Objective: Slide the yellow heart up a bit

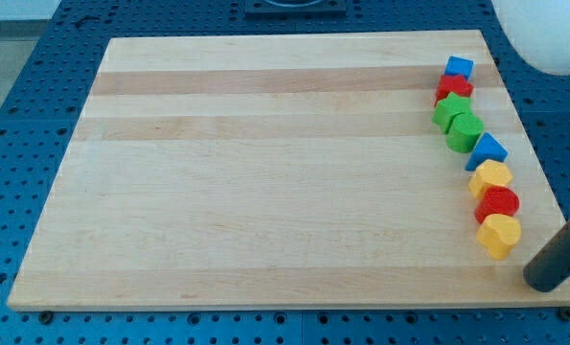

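The yellow heart lies at the bottom of a curved column of blocks near the board's right edge. My tip is the lower end of a dark rod that enters from the view's right. It sits just below and to the right of the yellow heart, near the board's bottom right corner, apart from the heart. Directly above the heart is a red block, touching it, then a second yellow block.
Further up the column are a blue triangle, a green block, a green star, a red block and a blue cube. The wooden board rests on a blue perforated table. A white object shows at the top right.
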Controlling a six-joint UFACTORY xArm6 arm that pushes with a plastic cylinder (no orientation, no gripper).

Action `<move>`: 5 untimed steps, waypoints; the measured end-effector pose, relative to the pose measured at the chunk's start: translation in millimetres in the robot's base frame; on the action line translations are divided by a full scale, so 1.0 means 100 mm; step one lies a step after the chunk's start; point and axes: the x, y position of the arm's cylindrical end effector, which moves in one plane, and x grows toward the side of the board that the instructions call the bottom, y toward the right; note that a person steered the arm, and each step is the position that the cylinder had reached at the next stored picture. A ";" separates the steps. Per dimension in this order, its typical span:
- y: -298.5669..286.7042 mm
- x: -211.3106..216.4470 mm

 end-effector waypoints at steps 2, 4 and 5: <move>-0.07 -0.19; -0.07 -0.09; -0.15 -0.08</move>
